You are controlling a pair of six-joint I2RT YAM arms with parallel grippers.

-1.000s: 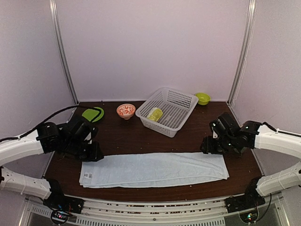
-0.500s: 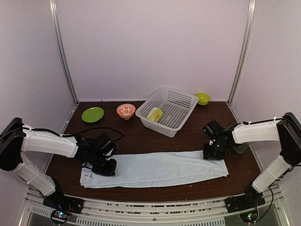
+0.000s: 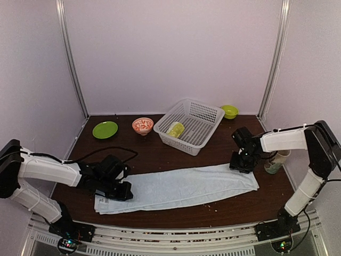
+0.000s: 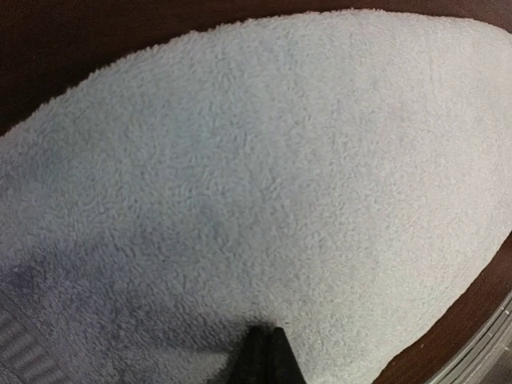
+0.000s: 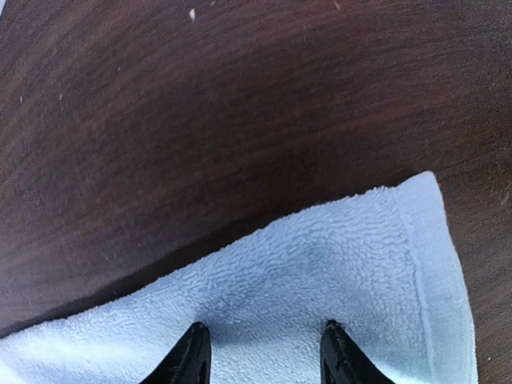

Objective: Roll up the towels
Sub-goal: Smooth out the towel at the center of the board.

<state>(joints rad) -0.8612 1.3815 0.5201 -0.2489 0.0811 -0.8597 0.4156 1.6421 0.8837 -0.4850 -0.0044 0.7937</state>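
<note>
The pale blue towel [image 3: 186,186] lies flat on the tabletop [image 3: 160,154], one corner under the spread-open right gripper [image 5: 264,356], the other end beneath the closed left gripper [image 4: 264,340] (perhaps pinching cloth); the right should close squarely on the hem beneath it.

We see a plain pale blue towel [image 3: 181,186] under the black left claw [image 3: 120,191] and the black right claw [image 3: 241,166], on a dark brown wood-grain table [image 3: 160,154]. Beyond the left claw are a plain bright green plate [image 3: 105,129] and a bowl [image 3: 142,126] patterned in orange-red and white. Beyond the right claw we see a white mesh basket [image 3: 205,114] with a lime-green towel [image 3: 175,129] bearing lighter marks, a small lime-green bowl [image 3: 229,111], and just beside that claw a pale cup [image 3: 275,161] with greenish marks.
</note>
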